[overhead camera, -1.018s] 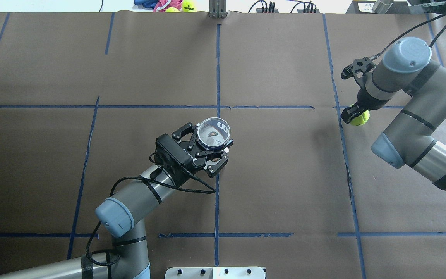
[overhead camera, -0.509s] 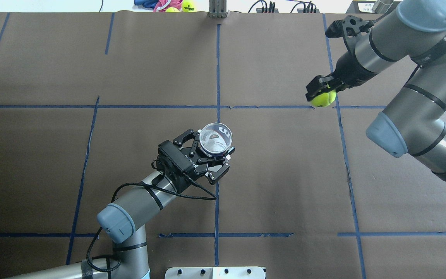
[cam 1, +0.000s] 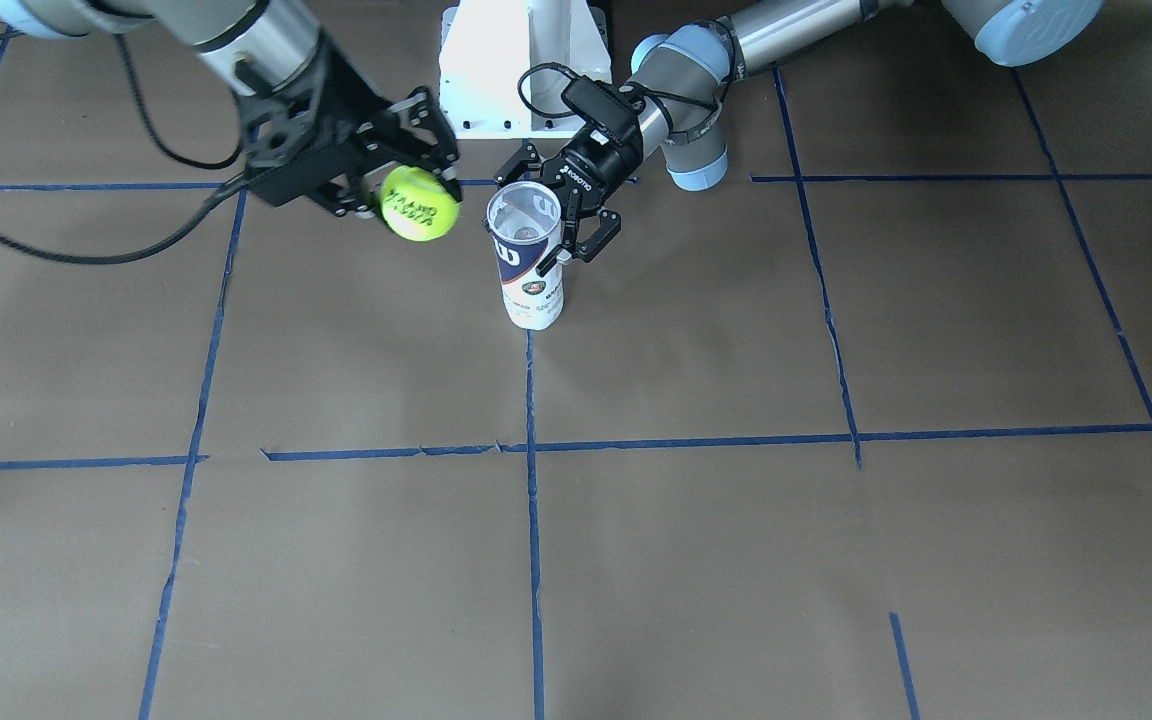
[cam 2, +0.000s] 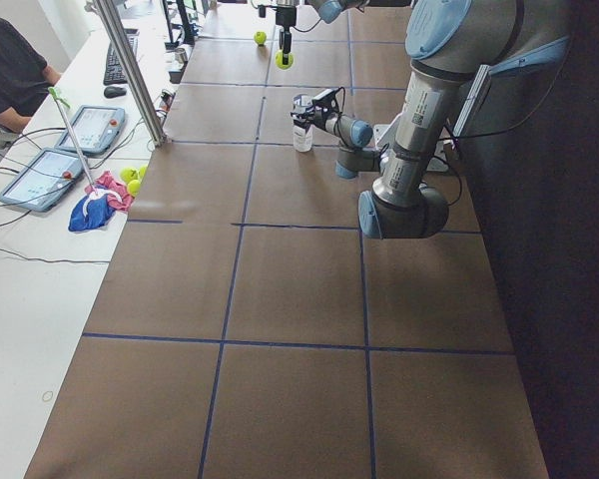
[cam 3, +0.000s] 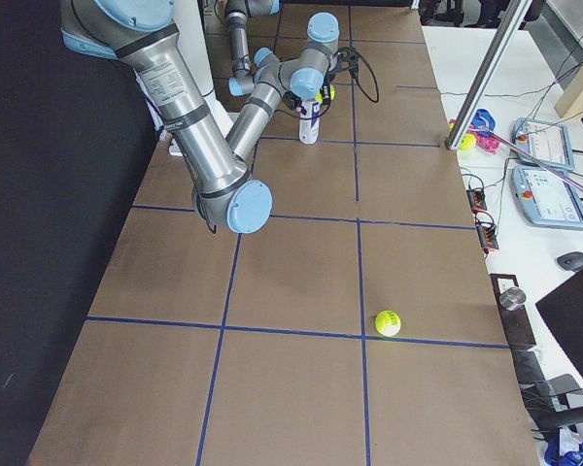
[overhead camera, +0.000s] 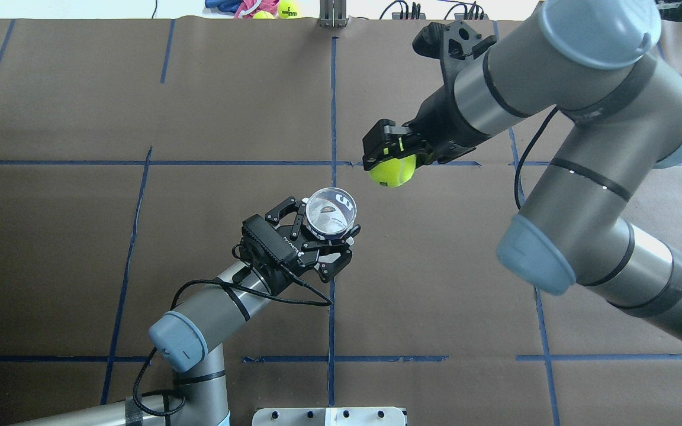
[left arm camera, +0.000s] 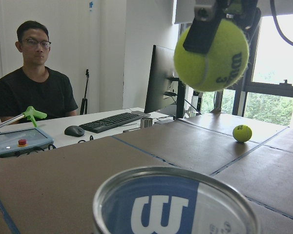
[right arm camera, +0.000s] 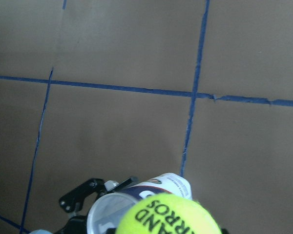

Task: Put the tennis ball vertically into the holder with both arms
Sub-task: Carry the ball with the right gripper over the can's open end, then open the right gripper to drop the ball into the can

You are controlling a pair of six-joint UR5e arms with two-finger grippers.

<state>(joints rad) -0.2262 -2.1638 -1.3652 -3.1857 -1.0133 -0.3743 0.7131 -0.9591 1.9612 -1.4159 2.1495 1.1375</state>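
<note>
The clear Wilson holder stands upright on the table with its mouth open; it also shows in the front view. My left gripper is shut on the holder's upper part from the side. My right gripper is shut on the yellow-green tennis ball and holds it in the air, above the holder's rim and slightly off to its right side. In the left wrist view the ball hangs above and beyond the holder's rim. In the right wrist view the ball partly covers the holder.
A second tennis ball lies on the table far to the robot's right. More balls and a metal post are at the far edge. An operator sits beyond the table. The white pedestal is behind the holder.
My right arm has swung left and up with the tennis ball, from the table's right side to near the holder. The left gripper and holder shifted slightly, then stayed still.
</note>
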